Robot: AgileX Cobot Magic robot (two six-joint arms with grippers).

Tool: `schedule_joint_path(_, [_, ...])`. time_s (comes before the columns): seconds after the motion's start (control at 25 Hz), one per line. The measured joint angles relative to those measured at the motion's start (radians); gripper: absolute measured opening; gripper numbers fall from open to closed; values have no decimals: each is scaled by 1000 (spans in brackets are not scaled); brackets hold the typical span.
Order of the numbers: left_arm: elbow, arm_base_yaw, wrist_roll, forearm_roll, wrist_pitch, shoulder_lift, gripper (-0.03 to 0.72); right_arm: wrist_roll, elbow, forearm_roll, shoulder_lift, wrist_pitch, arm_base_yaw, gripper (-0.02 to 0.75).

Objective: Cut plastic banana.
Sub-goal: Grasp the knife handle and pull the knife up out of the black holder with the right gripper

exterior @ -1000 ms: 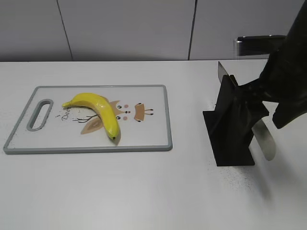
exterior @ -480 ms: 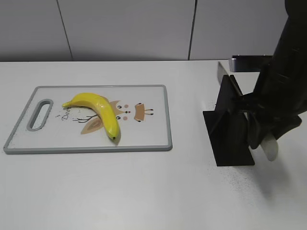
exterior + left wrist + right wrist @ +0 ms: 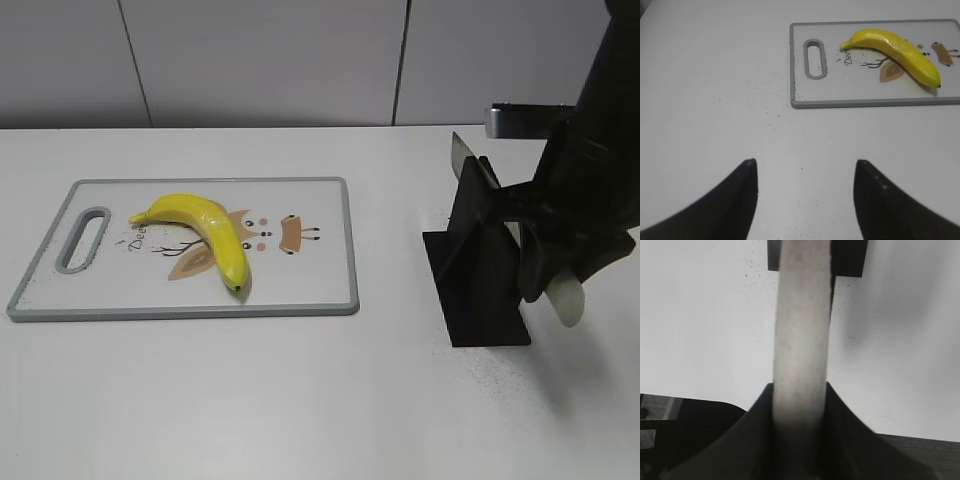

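The plastic banana lies whole on the white cutting board, at its left half; it also shows in the left wrist view. A knife sits in a black stand at the right, its blade tip poking out at the top. My right gripper is shut on the knife's pale handle; in the right wrist view the handle runs from between the fingers to the stand. My left gripper is open and empty over bare table, short of the board.
The board has a grey rim and a handle slot at its left end. White table lies between the board and the stand. A grey wall stands behind the table. Dark specks dot the tabletop.
My right gripper has closed on the knife handle. Less of the handle now shows below the gripper. Banana and board have not moved.
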Motion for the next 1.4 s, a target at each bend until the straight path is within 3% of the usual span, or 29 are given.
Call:
schedule_joint_path(1.16, [0, 0, 0, 0, 0, 0, 589, 51, -283, -93, -139, 26, 0, 167])
schedule_joint_path(1.4, [0, 0, 0, 0, 0, 0, 589, -44, -323, -93, -146, 27, 0, 167])
